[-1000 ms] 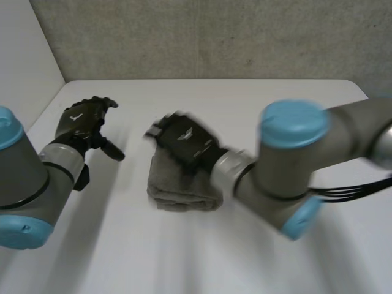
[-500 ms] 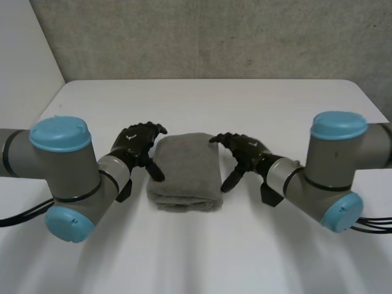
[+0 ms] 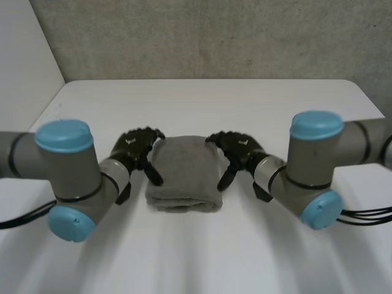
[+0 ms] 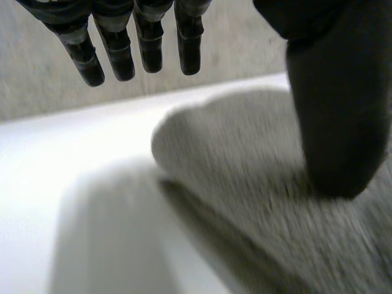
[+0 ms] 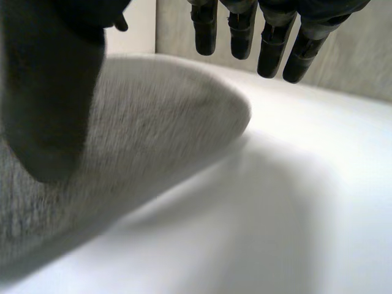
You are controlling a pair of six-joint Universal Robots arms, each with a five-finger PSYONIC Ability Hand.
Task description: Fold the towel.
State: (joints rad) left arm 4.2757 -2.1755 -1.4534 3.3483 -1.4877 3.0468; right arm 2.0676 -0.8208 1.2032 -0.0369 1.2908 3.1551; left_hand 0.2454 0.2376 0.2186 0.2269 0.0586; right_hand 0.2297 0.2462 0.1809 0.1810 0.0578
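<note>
The grey towel lies folded into a thick rectangle at the middle of the white table. My left hand stands at its left edge and my right hand at its right edge, both open with fingers relaxed. In the left wrist view the thumb rests its tip on the towel while the fingers hang free above the table. The right wrist view mirrors this: the thumb sits on the towel, and the fingers hover past its rounded edge.
A grey wall runs behind the table's far edge. Both forearms lie low over the table on either side of the towel. Bare table surface lies in front of the towel and beyond it.
A second ago my right hand lay over the towel and my left hand stood far off to the left. Both have since come to flank the towel, closing in slightly over the last half second.
</note>
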